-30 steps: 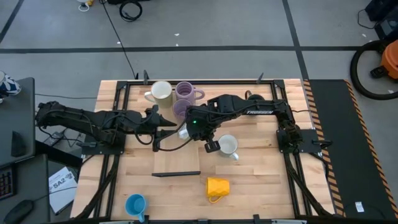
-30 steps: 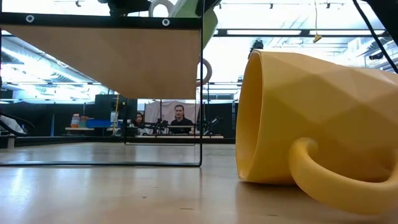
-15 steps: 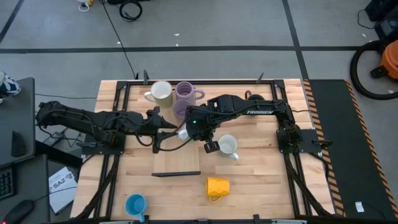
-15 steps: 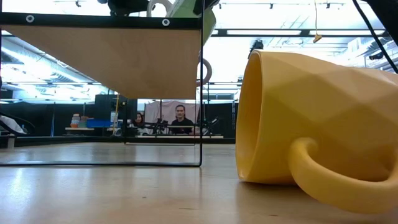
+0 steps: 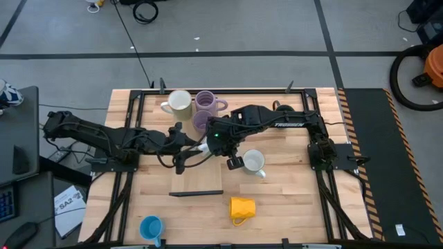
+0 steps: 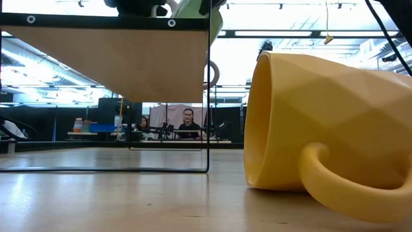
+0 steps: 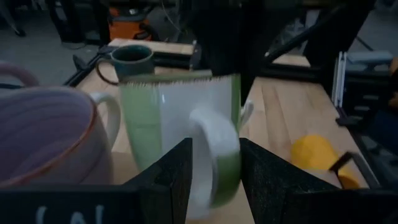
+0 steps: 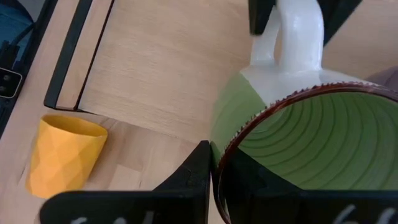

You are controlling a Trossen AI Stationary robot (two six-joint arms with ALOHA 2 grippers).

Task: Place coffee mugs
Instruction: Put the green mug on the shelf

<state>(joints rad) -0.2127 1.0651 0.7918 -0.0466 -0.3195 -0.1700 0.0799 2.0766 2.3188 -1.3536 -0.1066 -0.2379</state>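
Step in hand looks like a handover of the light green mug (image 8: 292, 134), mid-air above the wooden shelf (image 5: 197, 169).

- Right gripper (image 5: 216, 140) pinches the mug's rim: in the right wrist view one finger sits inside the bowl, the other outside, closed on the wall.
- Left gripper (image 7: 214, 180) has its fingers either side of the mug's white handle (image 7: 214, 155). Narrow gaps show each side of the handle, so it reads as spread and not yet clamping; can't be fully sure re contact.
- Mug hangs over the shelf's middle, toward its right side, just beside the lavender mugs (image 5: 205, 104).

Next move, my guess: left closes on the handle, right lets go only after that grip is firm, then left sets the mug down upright by the others. Risk: both letting go or pulling at once drops it onto the shelf.

How the mug looks: pale green glaze outside, white panel and white loop handle, ribbed green inside, dark brown rim line. Held tilted.

Other mugs, relative to the shelf:
- white mug (image 5: 178, 102) and two lavender, on its far end, grouped tight.
- another white mug (image 5: 254, 162) just off its right side.
- yellow mug (image 5: 242, 207) on its side, near-right of shelf.
- blue mug (image 5: 150, 227) near-left, well apart.
- dark mug (image 7: 129, 59) seen only in the left wrist view, beyond the green one.
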